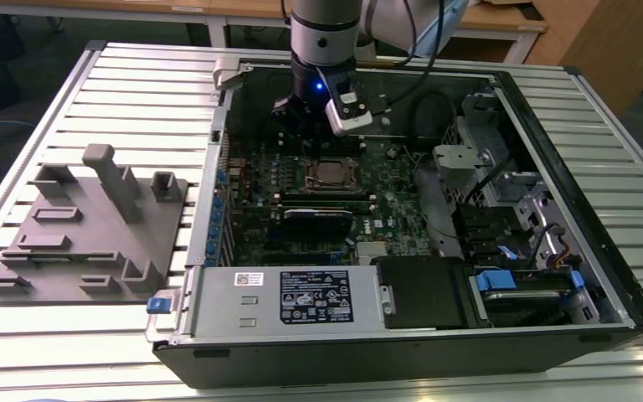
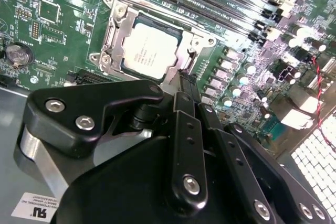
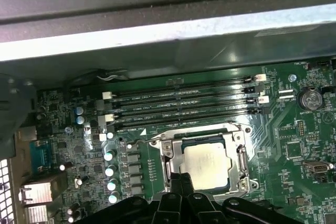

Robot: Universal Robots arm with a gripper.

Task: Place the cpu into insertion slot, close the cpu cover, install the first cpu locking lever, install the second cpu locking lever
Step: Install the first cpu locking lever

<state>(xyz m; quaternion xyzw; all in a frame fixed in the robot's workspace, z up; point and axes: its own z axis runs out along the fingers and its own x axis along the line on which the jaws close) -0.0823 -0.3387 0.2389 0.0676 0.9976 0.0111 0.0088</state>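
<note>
At the exterior view's left a grey fixture (image 1: 81, 226) sits on the slatted table (image 1: 31, 352), well apart from the work. To its right stands the open computer case (image 1: 411, 356). The 1 arm reaches down into it, so the gripper (image 1: 319, 144) hangs over the motherboard (image 1: 394, 222), close above the insertion slot (image 1: 333, 173). A black card (image 1: 319, 219) lies on the camera's side of the slot.

The cpu (image 2: 152, 51) sits in the slot with its metal top up. The cpu cover (image 2: 193, 45) appears to lie flat round it, its window framing the chip. Whether either locking lever is latched is too fine to tell.

In both wrist views the gripper (image 3: 181, 181) has its fingers drawn together with no gap showing. Nothing can be seen between them, though a thin wire lever there would be hard to make out.

The relation that matters is a close one. The chip lies straight ahead of the tips, which stand at the slot's rim, touching it or just beside it. They are on the side away from the 4 memory slots (image 3: 184, 103), whose long axis runs parallel to that edge. The slot itself is square, so it offers no long axis to line up with.
</note>
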